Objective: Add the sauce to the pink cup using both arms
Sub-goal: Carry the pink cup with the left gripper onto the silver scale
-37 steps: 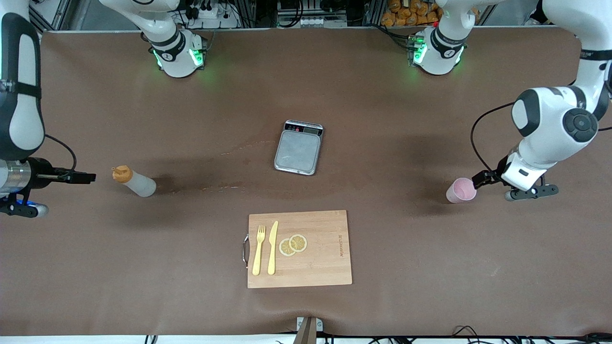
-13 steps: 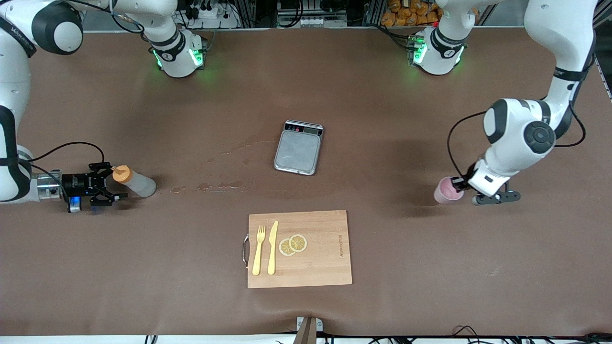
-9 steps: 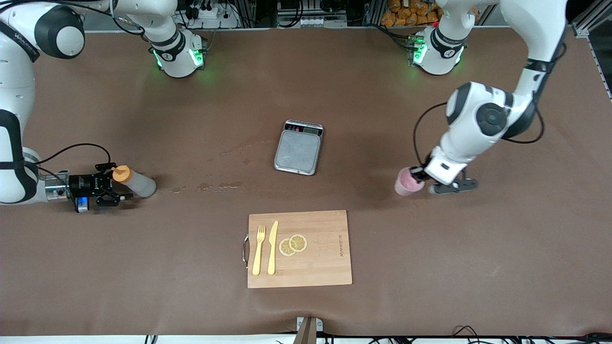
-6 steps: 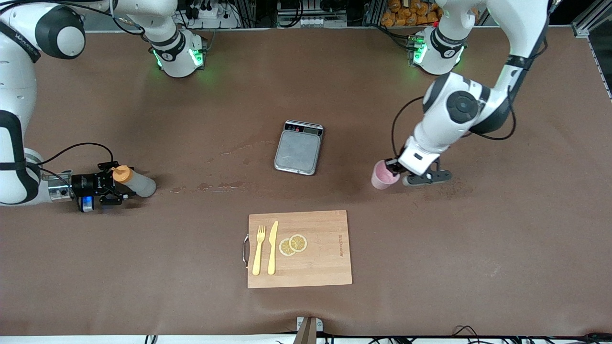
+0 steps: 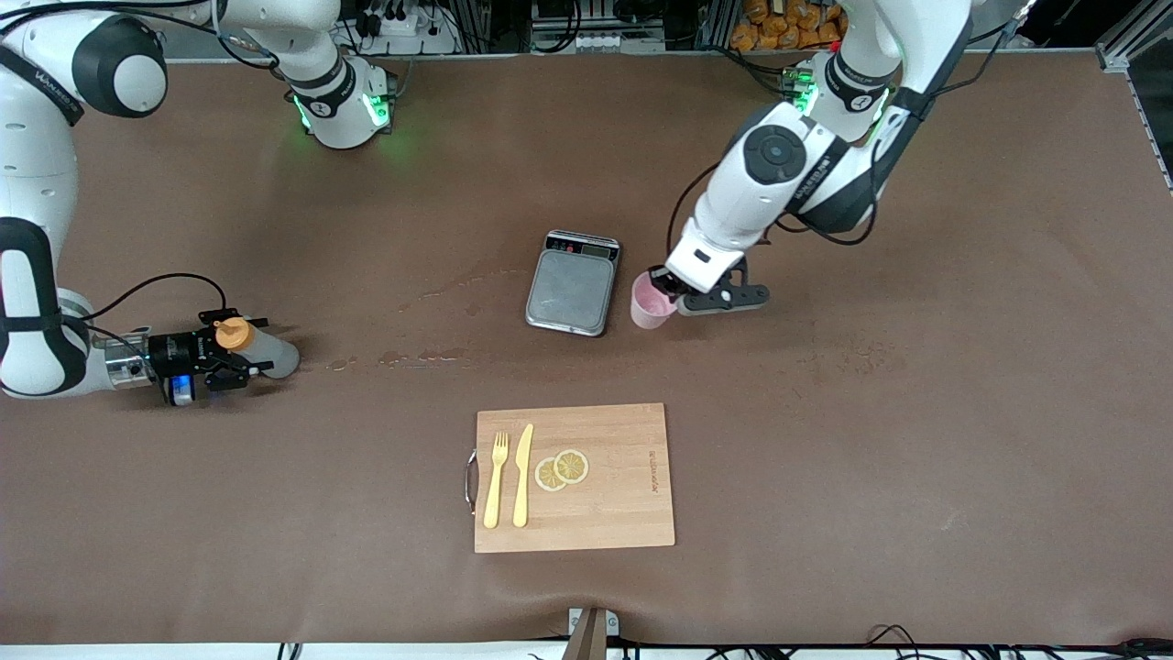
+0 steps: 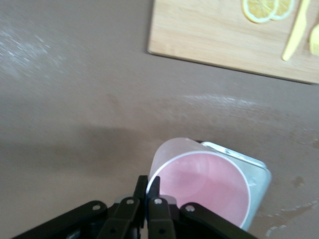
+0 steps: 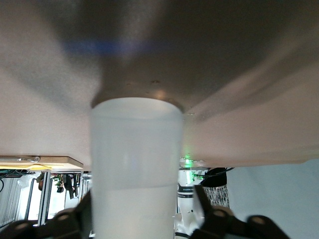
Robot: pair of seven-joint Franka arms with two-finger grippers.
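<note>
The pink cup (image 5: pixel 649 308) (image 6: pixel 204 186) hangs tilted just beside the metal scale (image 5: pixel 570 291). My left gripper (image 5: pixel 662 291) (image 6: pixel 148 186) is shut on its rim, one finger inside and one outside. The sauce bottle (image 5: pixel 275 356), whitish with an orange cap (image 5: pixel 231 333), stands on the table toward the right arm's end. My right gripper (image 5: pixel 246 346) (image 7: pixel 143 201) is low beside it, with a finger on either side of the bottle (image 7: pixel 137 164). One finger lies against the bottle. A gap shows between the bottle and the other of the fingers (image 7: pixel 204 204).
A wooden cutting board (image 5: pixel 605 495) (image 6: pixel 209 25) lies nearer the front camera than the scale. It carries a yellow fork (image 5: pixel 496 481), a yellow knife (image 5: pixel 522 475) and two lemon slices (image 5: pixel 562 469). Wet streaks (image 5: pixel 417 356) mark the table between bottle and scale.
My left arm has carried the pink cup from its end of the table to the scale. My right gripper has slid further around the sauce bottle, and its fingers have narrowed.
</note>
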